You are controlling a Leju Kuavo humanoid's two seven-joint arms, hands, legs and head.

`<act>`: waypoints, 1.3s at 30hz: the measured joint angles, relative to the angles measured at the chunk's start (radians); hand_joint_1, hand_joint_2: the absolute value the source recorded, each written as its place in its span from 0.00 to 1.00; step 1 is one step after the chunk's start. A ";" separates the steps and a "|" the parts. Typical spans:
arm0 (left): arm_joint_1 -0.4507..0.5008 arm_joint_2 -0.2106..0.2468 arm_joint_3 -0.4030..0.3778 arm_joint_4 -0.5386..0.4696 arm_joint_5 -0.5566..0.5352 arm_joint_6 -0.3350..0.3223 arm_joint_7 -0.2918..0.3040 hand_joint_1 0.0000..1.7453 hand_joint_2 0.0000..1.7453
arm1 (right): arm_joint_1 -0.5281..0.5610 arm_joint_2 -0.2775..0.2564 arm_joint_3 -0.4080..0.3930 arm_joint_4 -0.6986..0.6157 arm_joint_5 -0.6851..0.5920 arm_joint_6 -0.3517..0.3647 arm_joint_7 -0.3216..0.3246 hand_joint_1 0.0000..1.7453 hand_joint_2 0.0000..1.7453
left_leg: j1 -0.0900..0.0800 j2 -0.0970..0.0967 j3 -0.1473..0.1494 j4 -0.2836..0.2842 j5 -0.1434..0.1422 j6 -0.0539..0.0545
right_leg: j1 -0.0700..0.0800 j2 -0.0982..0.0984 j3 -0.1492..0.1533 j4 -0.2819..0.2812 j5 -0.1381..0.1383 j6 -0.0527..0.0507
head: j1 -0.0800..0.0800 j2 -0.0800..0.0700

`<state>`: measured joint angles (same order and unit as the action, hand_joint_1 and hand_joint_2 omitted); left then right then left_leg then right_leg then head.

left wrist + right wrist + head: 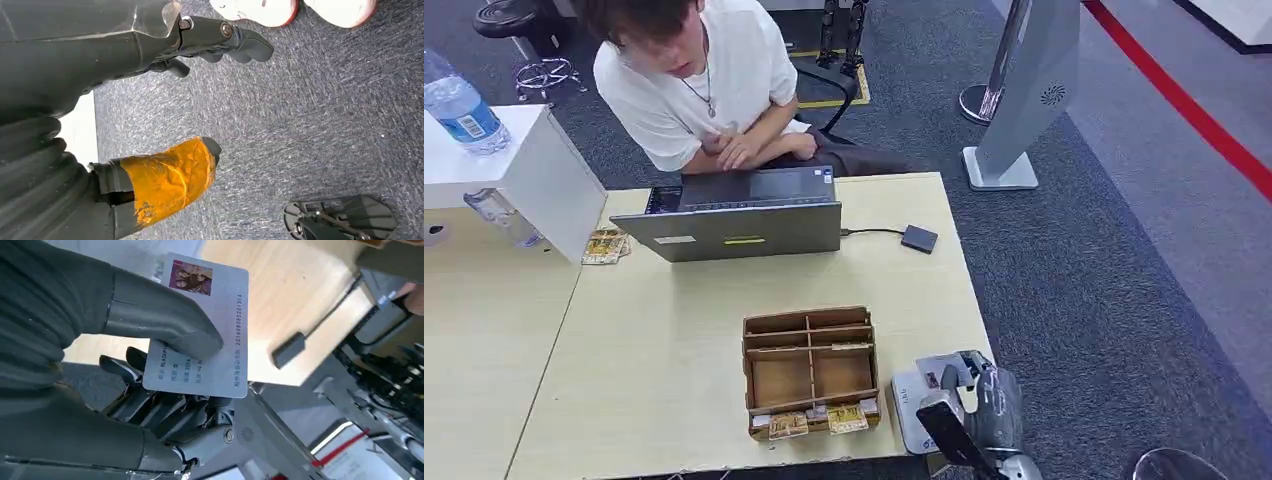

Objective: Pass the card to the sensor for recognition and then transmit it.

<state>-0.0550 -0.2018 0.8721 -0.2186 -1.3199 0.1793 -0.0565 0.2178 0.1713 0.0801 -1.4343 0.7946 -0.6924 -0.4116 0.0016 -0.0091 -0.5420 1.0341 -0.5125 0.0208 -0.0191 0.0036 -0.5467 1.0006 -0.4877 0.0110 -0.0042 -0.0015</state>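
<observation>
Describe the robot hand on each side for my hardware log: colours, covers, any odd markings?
The left robot hand has dark grey fingers with visible screws, a clear plastic plate near their base, a grey ribbed cover, and a thumb wrapped in orange tape. The right robot hand has a thick smooth grey thumb, darker jointed fingers, and the same grey cover.
</observation>
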 joint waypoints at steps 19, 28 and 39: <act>0.000 0.000 -0.002 0.000 -0.063 0.082 -0.058 0.00 1.00 | -0.001 0.036 0.008 -0.161 0.094 0.000 -0.074 1.00 1.00 | 0.000 0.000 0.000 0.000 0.000 0.000 | 0.000 0.000 0.000 0.000 0.000 0.000 | 0.000 0.000; 0.000 0.000 -0.002 0.000 -0.051 0.080 -0.064 0.00 1.00 | -0.001 0.042 0.011 -0.179 0.100 0.000 -0.094 1.00 1.00 | 0.000 0.000 0.000 0.000 0.000 0.000 | 0.000 0.000 0.000 0.000 0.000 0.000 | 0.000 0.000; 0.000 0.000 -0.002 0.000 -0.049 0.045 -0.075 0.00 1.00 | -0.058 0.055 0.092 -0.232 0.188 0.000 -0.112 1.00 1.00 | 0.000 0.000 0.000 0.000 0.000 0.000 | 0.000 0.000 0.000 0.000 0.000 0.000 | 0.000 0.000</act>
<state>-0.0552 -0.2018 0.8705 -0.2186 -1.3687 0.2247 -0.1312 0.1602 0.2262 0.1720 -1.6666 0.9826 -0.6924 -0.5234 0.0016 -0.0092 -0.5419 1.0341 -0.5123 0.0209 -0.0190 0.0036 -0.5465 1.0008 -0.4876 0.0110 -0.0038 -0.0015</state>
